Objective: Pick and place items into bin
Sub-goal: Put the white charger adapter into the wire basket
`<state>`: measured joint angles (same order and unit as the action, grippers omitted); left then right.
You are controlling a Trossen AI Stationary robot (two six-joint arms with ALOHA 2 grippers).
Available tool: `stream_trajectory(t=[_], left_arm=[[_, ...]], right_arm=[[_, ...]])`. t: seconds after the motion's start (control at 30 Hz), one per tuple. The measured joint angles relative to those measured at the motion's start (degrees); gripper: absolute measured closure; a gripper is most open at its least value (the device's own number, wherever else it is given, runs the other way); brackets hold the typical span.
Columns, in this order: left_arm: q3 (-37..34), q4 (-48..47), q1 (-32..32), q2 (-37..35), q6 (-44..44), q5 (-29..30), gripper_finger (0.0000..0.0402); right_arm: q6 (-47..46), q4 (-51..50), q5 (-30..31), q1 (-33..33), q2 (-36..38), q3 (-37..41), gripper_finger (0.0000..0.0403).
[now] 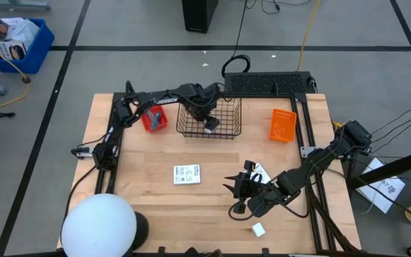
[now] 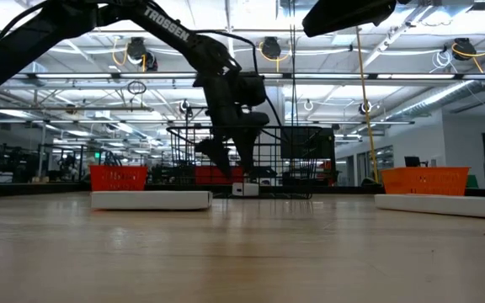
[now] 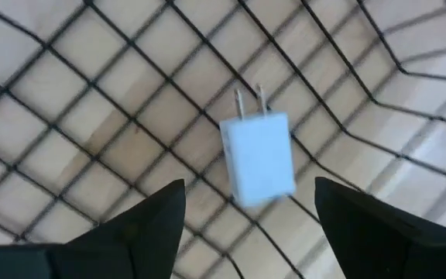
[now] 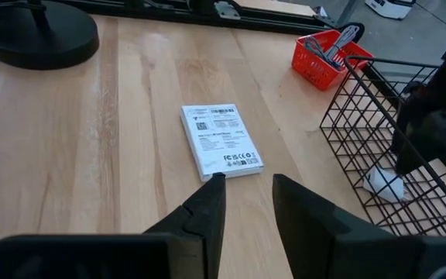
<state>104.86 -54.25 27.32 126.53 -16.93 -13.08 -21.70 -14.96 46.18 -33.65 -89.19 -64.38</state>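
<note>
On the light wooden table, a small red plastic basket is seen toward the left of the far side, with a bundled grey cable standing up out of it in the right wrist view. Just to its right stands the black wire mesh bin, over which the left gripper is held, reaching down inside the wire walls. Its two dark fingers are spread apart with nothing between them, and below them a small white cube-shaped plug with two metal prongs is seen against the bin's mesh floor, its faces smooth and plain. Nearer the front, at the middle of the table, a flat white printed packet lies face up, with small dark lettering and a code block on its label. To the right of it the right gripper is held well above the table, pointed toward that packet; its fingers are parted by a narrow gap and grasp nothing. A second flat white packet is partly covered by this arm, and a second tiny white cube lies near the table's front edge. An orange plastic basket stands at the far right.
</note>
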Motion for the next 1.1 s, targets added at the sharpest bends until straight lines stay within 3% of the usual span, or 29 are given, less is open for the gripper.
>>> stream_trajectory(t=[0.2,0.63,0.8,1.1], left_arm=[[0.0,-1.5,0.0,-3.1,0.6,-0.4,0.0128],[0.0,-2.3,-3.2,-16.7,0.2,2.1,0.0162],[0.0,-1.5,-8.1,-20.9,1.7,4.4,0.0193],[0.0,0.3,-17.9,-22.4,5.7,8.7,0.0285]], right_arm=[[0.0,-0.4,0.0,-0.2,0.0,0.0,0.0303],[-2.4,-5.9,-0.3,-0.2,0.0,0.0,0.0303],[-6.3,-9.5,-4.9,-0.2,0.0,0.0,0.0303],[-10.9,-11.4,-16.0,-0.2,0.0,0.0,0.0303]])
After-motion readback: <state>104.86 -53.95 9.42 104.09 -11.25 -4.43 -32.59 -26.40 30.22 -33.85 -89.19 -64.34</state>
